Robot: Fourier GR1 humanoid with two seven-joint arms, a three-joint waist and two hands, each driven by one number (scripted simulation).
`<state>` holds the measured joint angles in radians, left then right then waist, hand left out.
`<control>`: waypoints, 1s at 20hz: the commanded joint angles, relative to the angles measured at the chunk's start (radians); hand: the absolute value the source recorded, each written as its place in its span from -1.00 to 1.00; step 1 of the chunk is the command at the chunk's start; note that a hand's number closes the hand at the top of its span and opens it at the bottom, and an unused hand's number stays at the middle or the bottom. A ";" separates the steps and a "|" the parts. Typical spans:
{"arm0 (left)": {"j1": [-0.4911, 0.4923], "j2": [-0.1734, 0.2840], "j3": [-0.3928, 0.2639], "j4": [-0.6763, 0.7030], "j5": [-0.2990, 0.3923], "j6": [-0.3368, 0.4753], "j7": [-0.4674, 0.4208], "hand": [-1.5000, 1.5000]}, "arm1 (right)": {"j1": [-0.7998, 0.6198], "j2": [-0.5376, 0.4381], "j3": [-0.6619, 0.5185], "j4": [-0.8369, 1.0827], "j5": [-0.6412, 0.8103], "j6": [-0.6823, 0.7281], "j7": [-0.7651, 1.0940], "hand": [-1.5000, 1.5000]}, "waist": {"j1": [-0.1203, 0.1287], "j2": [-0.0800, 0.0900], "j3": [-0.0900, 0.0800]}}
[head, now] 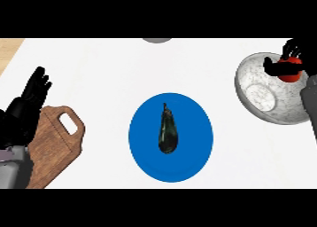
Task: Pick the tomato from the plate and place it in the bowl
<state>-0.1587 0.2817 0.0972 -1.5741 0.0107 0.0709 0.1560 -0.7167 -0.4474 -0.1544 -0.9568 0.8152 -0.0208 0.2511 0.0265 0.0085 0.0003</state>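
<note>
— Where is the right hand (298,55)?

— At the far right of the view, above the bowl (269,88). Its black fingers and thumb curl round the tomato (290,71), so the tomato is held in that hand, over the bowl's right part; whether it touches the bowl, I cannot tell

— And the forearm?

— The grey right forearm (315,117) comes in from the right edge and crosses the bowl's right rim

— What does the bowl look like?

— White and grey, marbled, with a round flat base showing inside. It sits on the white tabletop (102,71), to the right of the blue plate (187,164) and apart from it

— Is anything on the plate?

— A dark, slim eggplant (167,133) lies along its middle, stem end pointing away from the robot. The tomato is not on the plate

— And the left hand (27,104)?

— It shows at the left edge, fingers straight and pointing up, holding nothing. It stands over the left side of a wooden cutting board (59,142), whose handle hole faces the plate

— Anything else?

— A small grey round thing (158,40) sits at the far edge of the tabletop, cut off by the view, and a strip of wood (4,53) shows at the upper left corner
</note>
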 commanded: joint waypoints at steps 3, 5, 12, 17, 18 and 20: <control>-0.027 -0.016 0.001 0.060 -0.024 0.009 -0.046 0.00 | -0.123 -0.033 -0.065 0.318 -0.045 0.043 -0.104 -1.00 | 0.002 0.004 0.000; 0.018 0.009 0.015 -0.014 0.000 -0.017 -0.006 0.00 | -0.038 -0.096 -0.075 0.331 -0.072 0.081 -0.267 -1.00 | -0.003 -0.001 0.001; 0.002 0.003 0.023 0.027 -0.009 -0.008 -0.035 0.00 | -0.096 -0.006 -0.342 0.328 -0.366 0.016 -0.381 -1.00 | -0.017 -0.002 0.003; 0.002 0.006 0.039 0.032 -0.007 0.001 -0.009 0.00 | -0.073 -0.084 -0.512 0.324 -0.555 0.114 -0.443 -1.00 | -0.034 -0.008 0.001; 0.000 0.019 0.048 0.054 -0.004 -0.015 -0.040 0.00 | -0.092 -0.114 -0.539 0.340 -0.583 0.136 -0.438 -1.00 | -0.029 -0.005 0.001; 0.011 0.011 0.042 0.018 0.010 -0.028 -0.022 0.00 | -0.039 -0.175 -0.559 0.381 -0.614 0.220 -0.456 -1.00 | -0.024 -0.006 0.001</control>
<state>-0.1548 0.2820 0.1251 -1.5513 0.0012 0.0677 0.1405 -0.7926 -0.5412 -0.6338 -0.6122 0.2961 0.0963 -0.1721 0.0023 0.0030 0.0019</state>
